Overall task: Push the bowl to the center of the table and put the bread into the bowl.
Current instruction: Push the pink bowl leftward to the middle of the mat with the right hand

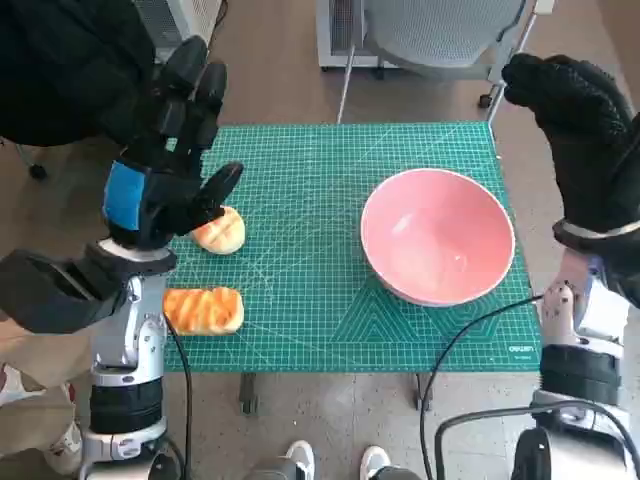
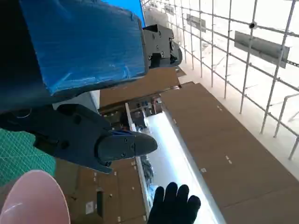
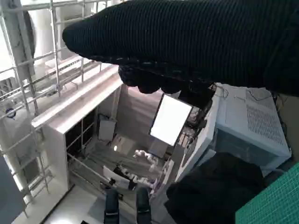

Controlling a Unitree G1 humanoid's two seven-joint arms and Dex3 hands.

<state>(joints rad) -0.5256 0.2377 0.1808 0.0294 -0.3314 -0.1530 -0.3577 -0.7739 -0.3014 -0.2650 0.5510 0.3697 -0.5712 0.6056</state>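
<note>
Left hand (image 1: 165, 165) fingers (image 1: 195, 85): spread, empty, raised above the left side of the worktop. Thumb tip sits over the edge of the round golden bread roll (image 1: 220, 231) in the head view; contact can't be confirmed. The left wrist view shows the blue-taped back (image 2: 79, 42) and black fingers (image 2: 117, 144) apart with nothing between them.

Right hand (image 1: 580, 130) fingers: loosely curled in the black knitted glove, holding nothing, up in the air off the right edge of the worktop, clear of the bowl. The right wrist view shows only the glove (image 3: 196, 42) as a dark band; no object in it.

Pink round bowl (image 1: 438, 235): upright, empty, on the right half of the green gridded cutting mat (image 1: 310, 300), close to its right edge, off centre. Its rim also shows in the left wrist view (image 2: 32, 200).

Bread: two pieces, both on the left part of the mat, well apart from the bowl. The round roll lies farther from the robot; the oblong orange-glazed bread piece (image 1: 204, 310) lies nearer, just beside the left forearm (image 1: 130, 340).

Shoes of a person (image 1: 335, 462) show at the near edge, below the worktop.
</note>
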